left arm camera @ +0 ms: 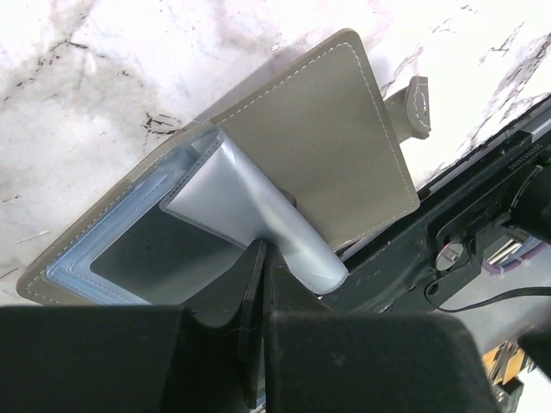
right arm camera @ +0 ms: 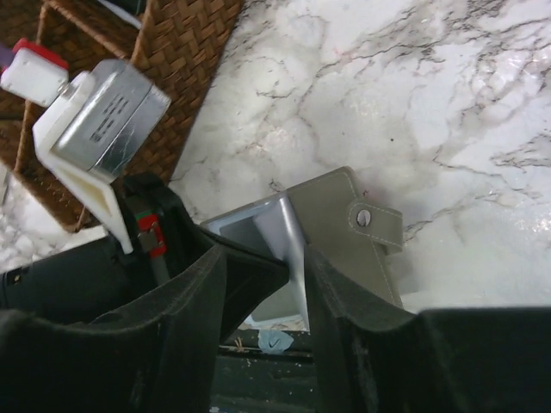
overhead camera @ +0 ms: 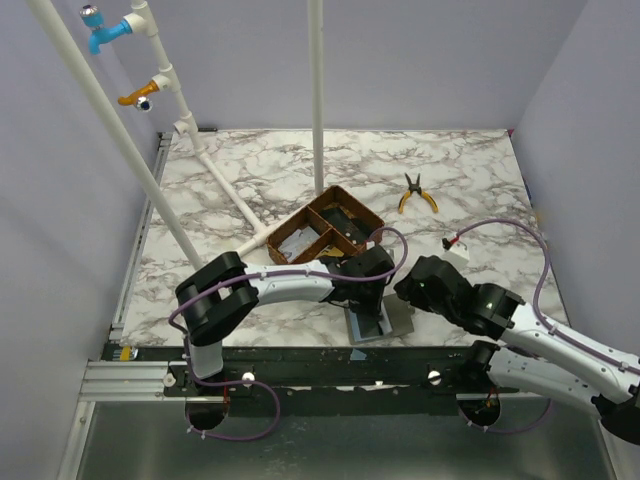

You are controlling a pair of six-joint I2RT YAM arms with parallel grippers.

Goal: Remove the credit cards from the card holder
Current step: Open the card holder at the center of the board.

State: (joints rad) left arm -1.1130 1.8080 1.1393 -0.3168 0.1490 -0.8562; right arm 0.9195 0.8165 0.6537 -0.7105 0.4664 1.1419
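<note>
You are working on a white marble-patterned table (overhead camera: 250, 180) closed in by plain lavender walls (overhead camera: 60, 200), with a black rail (overhead camera: 300, 355) along its near edge. A frame of white pipes (overhead camera: 316, 100) rises from the far left, and it carries a blue tap (overhead camera: 108, 33) and an orange tap (overhead camera: 138, 97). One upright of the frame comes down just behind the brown three-compartment tray (overhead camera: 362, 206) at mid-table. Whitish flat pieces (overhead camera: 295, 245) lie in the tray's near-left compartment, though you cannot tell what they are. Yellow-handled pliers (overhead camera: 417, 195) lie well apart at the far right, and purple cables (overhead camera: 500, 222) loop over the right side. The card holder (left arm camera: 318, 129) lies open at the near edge, in front of the tray, with its grey cover flat on the marble and its snap tab (right arm camera: 376, 221) pointing right. Both wrists crowd over it, so the overhead view hides only part of it. Your left gripper (left arm camera: 261, 258) has its fingers pressed together, pinching the pale silvery inner leaf, which curls up off the cover. Your right gripper (right arm camera: 297, 267) has its fingers spread, above and clear of that raised leaf, and is not clamping it.
</note>
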